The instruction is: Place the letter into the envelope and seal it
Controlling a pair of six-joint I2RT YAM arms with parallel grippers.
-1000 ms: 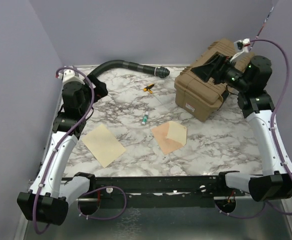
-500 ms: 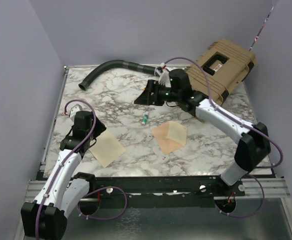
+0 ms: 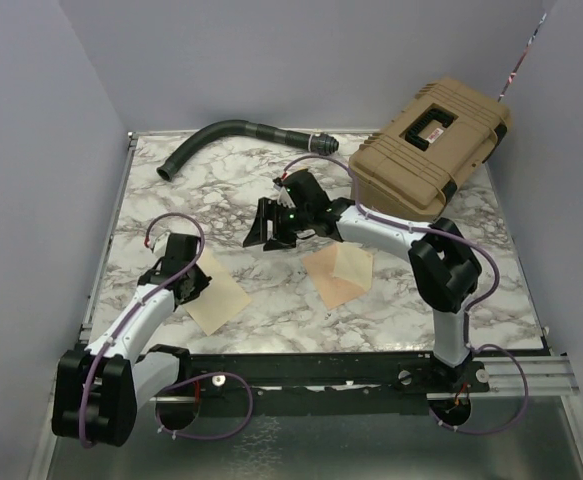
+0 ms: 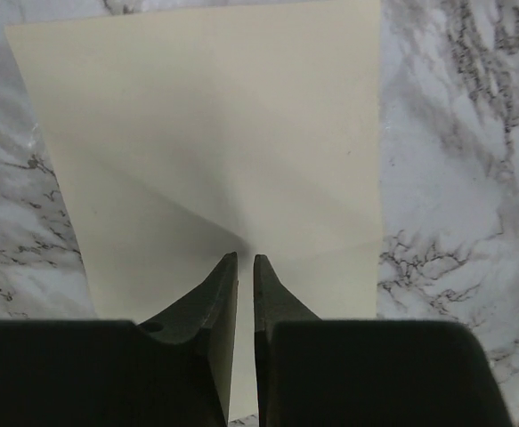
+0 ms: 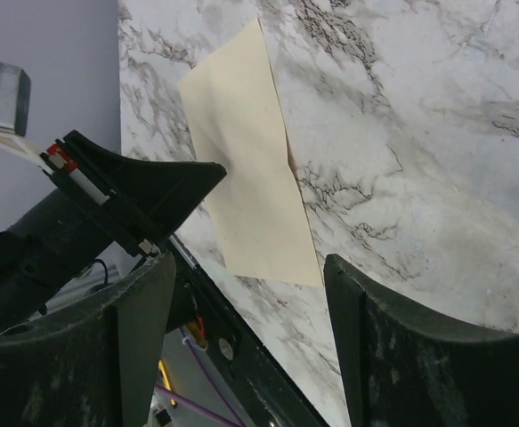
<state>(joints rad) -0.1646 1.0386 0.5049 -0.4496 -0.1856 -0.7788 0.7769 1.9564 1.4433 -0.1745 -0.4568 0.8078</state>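
Observation:
The cream-yellow letter (image 3: 219, 297) lies flat at the front left of the marble table. My left gripper (image 3: 193, 284) is low on the letter's left part. In the left wrist view its fingers (image 4: 216, 294) are shut to a thin slit on the letter (image 4: 223, 133), which creases up toward the tips. The peach envelope (image 3: 337, 274) lies near the front middle, with its paler flap side up. My right gripper (image 3: 263, 232) hovers open to the left of it and holds nothing. In the right wrist view the letter (image 5: 250, 187) lies beyond the right gripper (image 5: 248, 267).
A tan hard case (image 3: 431, 145) sits at the back right. A black corrugated hose (image 3: 226, 133) curves along the back edge. The table's front rail (image 5: 241, 356) runs along the near edge, well away from the right gripper, and the left arm's wrist (image 5: 125, 196) is nearby.
The left gripper came down onto the letter and closed. The right arm swung from the case at the back right to the table's middle, and its jaws narrowed a little.

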